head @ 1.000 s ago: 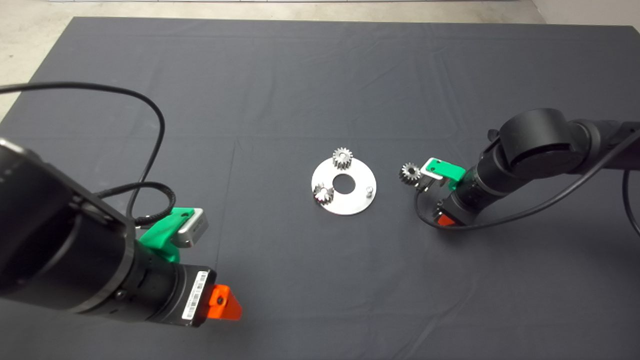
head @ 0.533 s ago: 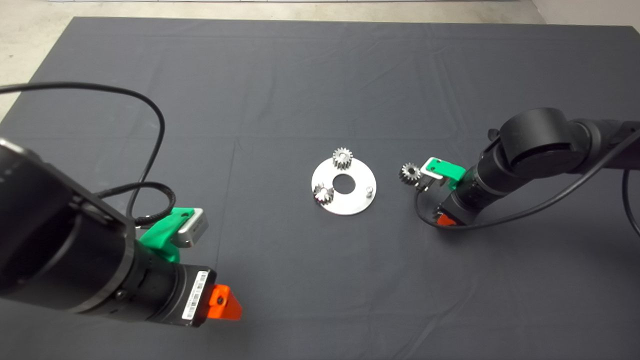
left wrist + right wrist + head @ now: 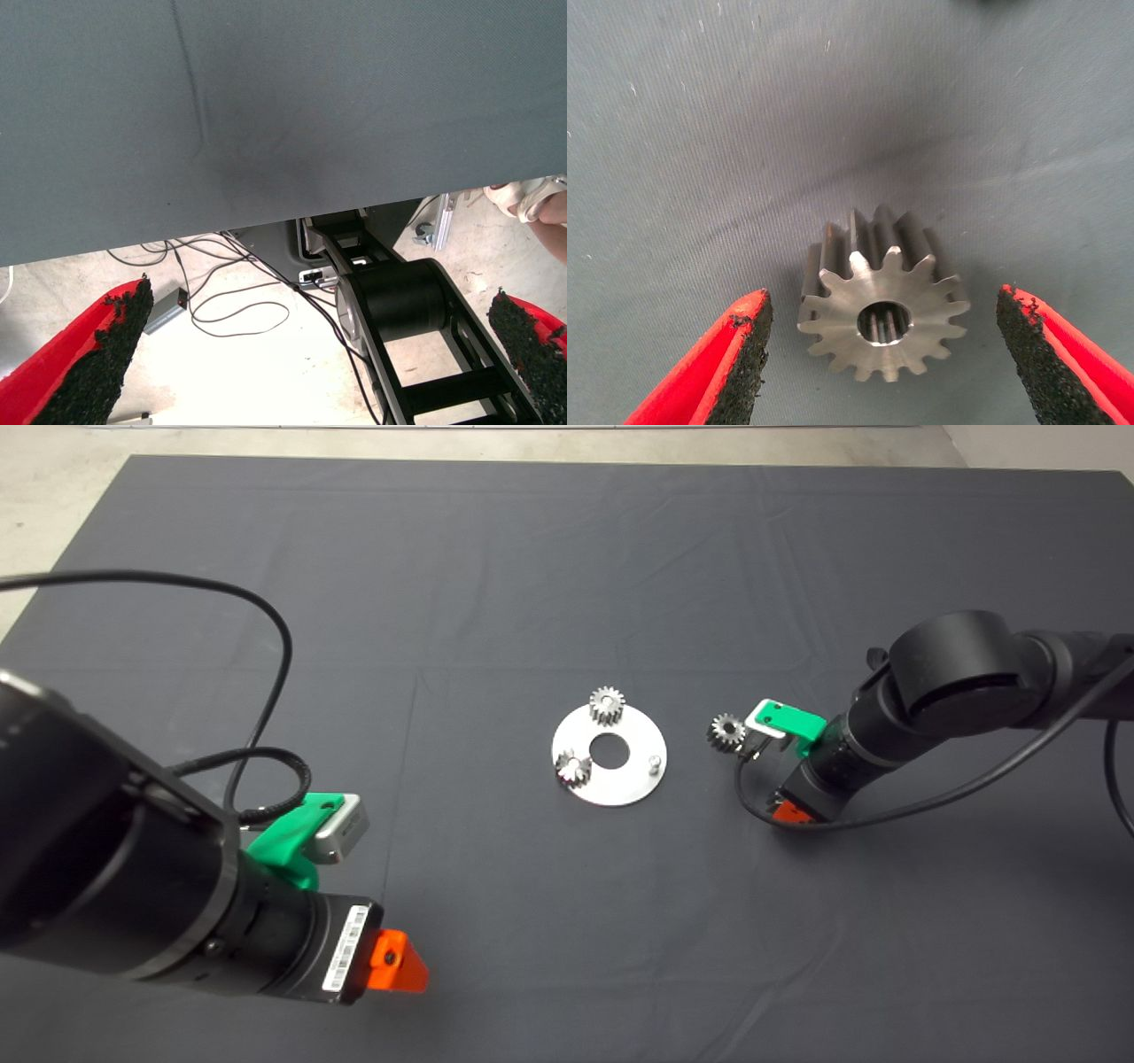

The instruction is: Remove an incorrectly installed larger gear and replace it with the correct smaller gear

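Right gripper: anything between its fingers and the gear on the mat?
No. In the right wrist view the larger gear sits between the open right gripper's fingers, with only bare mat in both gaps.

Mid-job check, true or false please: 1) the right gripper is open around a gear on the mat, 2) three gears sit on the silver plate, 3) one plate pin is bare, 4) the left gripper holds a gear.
1) True: the right gripper is open, with the gear lying between its fingers on the mat.
2) False: the silver plate carries two gears.
3) True: the pin is bare.
4) False: the left gripper is open and empty.
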`<control>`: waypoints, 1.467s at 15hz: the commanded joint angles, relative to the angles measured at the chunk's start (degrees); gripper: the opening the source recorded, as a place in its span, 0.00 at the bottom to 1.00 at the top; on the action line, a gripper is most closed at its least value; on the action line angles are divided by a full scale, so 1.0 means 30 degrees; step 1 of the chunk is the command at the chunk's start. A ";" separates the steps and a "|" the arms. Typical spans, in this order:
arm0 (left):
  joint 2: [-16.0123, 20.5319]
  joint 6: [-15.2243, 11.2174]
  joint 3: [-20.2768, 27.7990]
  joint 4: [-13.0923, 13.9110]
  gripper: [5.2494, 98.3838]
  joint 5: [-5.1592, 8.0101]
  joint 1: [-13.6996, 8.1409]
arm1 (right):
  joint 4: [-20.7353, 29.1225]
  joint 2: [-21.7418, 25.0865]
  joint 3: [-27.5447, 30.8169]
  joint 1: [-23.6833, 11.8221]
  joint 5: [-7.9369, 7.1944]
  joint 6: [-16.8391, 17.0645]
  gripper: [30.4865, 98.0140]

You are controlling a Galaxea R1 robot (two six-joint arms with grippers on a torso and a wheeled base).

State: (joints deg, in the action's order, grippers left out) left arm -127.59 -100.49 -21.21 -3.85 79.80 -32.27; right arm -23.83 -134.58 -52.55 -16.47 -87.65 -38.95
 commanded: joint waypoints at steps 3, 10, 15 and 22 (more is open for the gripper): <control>0.0031 -0.0079 0.0308 0.0376 0.99 0.0002 -0.0143 | -0.0347 -0.0211 -0.0547 -0.1045 -0.2248 0.0063 0.60; 0.0031 -0.0079 0.0308 0.0376 0.99 0.0002 -0.0136 | 0.1274 -0.2011 -0.3560 -0.1162 -0.2248 -0.0142 0.63; 0.0031 -0.0107 0.0308 0.0376 0.99 0.0002 -0.0143 | 0.4547 -0.2883 -0.4655 -0.2862 -0.2246 -0.0201 0.63; 0.0031 -0.0079 0.0308 0.0376 0.99 0.0002 -0.0143 | 0.7296 -0.2968 -0.5742 -0.3242 -0.2219 -0.1132 0.63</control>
State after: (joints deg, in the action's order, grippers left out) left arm -127.56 -100.55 -21.21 -3.85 79.80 -32.27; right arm -9.70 -143.03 -68.30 -23.95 -87.50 -39.35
